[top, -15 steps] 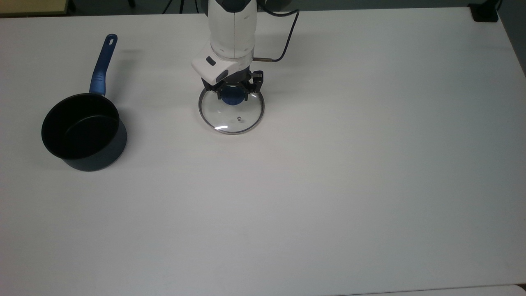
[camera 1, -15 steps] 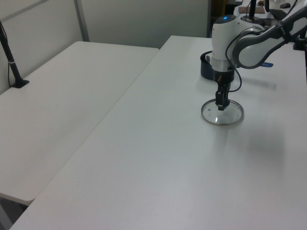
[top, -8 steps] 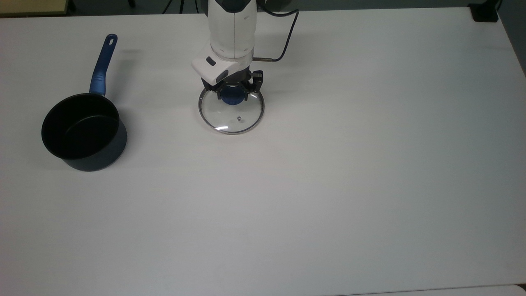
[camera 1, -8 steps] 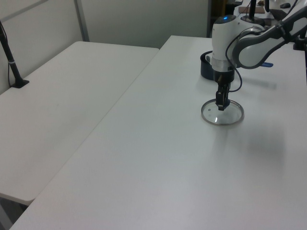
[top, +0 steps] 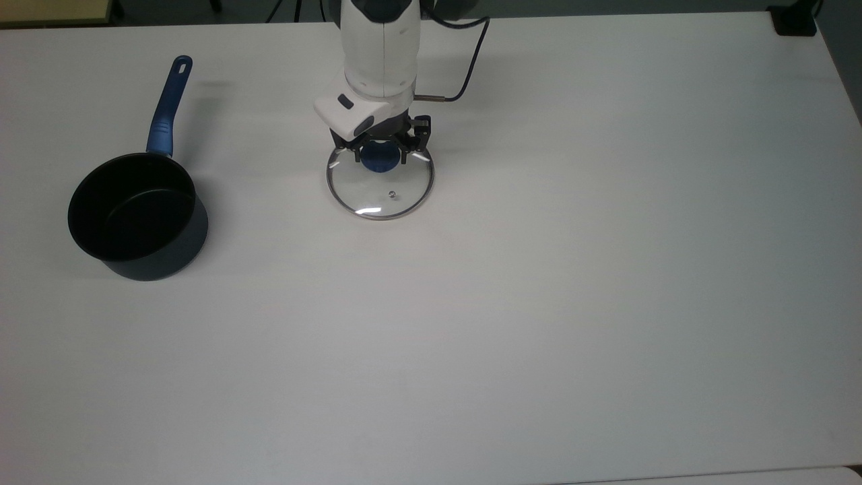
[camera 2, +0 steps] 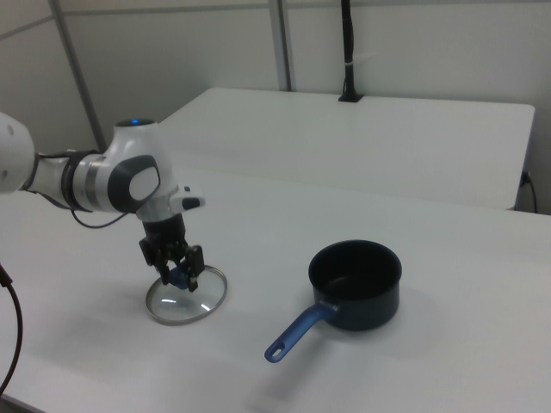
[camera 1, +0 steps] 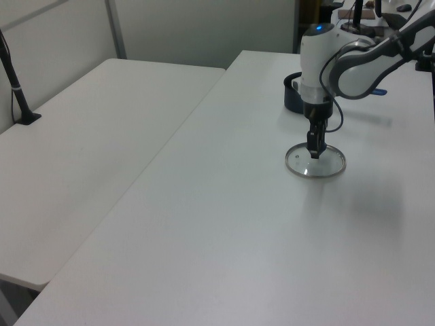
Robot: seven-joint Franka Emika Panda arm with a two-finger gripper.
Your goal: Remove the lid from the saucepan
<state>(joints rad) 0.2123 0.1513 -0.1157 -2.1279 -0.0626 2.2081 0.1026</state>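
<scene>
The lid (top: 380, 183) lies on the surface (top: 539, 269), jaws spread around its knob (top: 378, 159); the saucepan (top: 138, 215) sits uncovered, well apart at the top view's left.

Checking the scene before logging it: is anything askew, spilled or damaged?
Nothing stands out. The lid lies flat on the table, intact, with the gripper open around its knob. The saucepan stands upright and empty, apart from the lid.

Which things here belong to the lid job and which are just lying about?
Part of the job:
- lid, flat on the table
- saucepan, uncovered, apart from the lid
- claw, open around the lid's blue knob

Just about:
- second white table
- black post on it
</scene>
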